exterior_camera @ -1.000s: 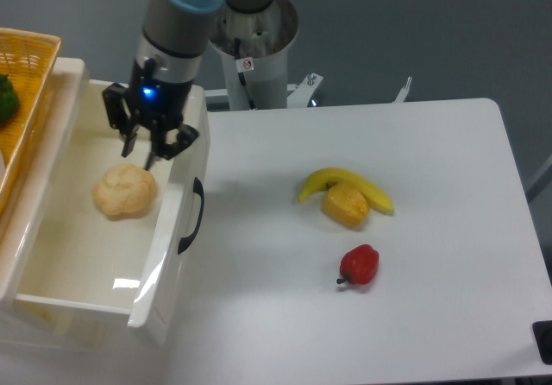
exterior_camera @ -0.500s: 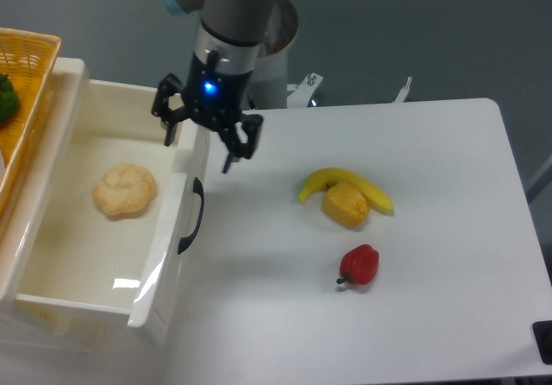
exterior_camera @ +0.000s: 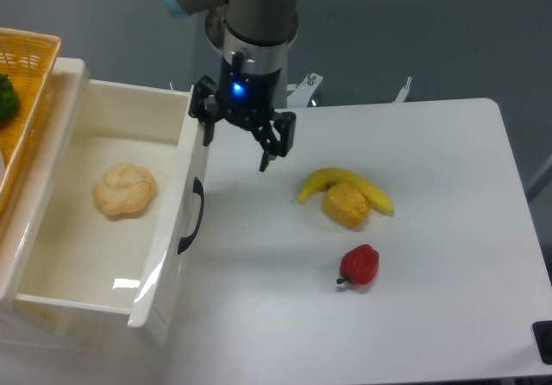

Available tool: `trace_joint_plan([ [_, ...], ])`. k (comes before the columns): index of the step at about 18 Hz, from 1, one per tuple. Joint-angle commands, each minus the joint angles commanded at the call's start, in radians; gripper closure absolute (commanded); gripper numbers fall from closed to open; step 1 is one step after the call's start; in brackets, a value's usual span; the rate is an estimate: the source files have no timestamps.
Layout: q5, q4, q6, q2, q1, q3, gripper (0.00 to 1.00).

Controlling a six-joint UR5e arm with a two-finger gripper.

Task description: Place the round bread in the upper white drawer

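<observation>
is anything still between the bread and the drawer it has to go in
Nothing visible. The bread already lies on the floor of the open white drawer, clear of the walls. The gripper is open and empty, above the table just right of the drawer's front wall.

White table (exterior_camera: pixel 431 195) in view, and 3 pieces of food sit on it right of centre: a yellow banana (exterior_camera: pixel 345 182) curving over a yellow-orange lump (exterior_camera: pixel 345 205) that touches it, and a red pepper (exterior_camera: pixel 359 265) nearby, just apart, toward the front edge.
</observation>
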State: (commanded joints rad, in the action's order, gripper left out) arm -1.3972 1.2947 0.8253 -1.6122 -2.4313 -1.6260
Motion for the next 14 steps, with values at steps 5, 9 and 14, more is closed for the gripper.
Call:
trace_joint_plan([
  [5,-0.107,0.000,0.124,-0.038,-0.015,-0.002,0.00],
  [9,-0.154,0.000,0.132,-0.066,-0.021,-0.002,0.00],
  [14,-0.157,-0.008,0.141,-0.095,-0.021,-0.003,0.00],
])
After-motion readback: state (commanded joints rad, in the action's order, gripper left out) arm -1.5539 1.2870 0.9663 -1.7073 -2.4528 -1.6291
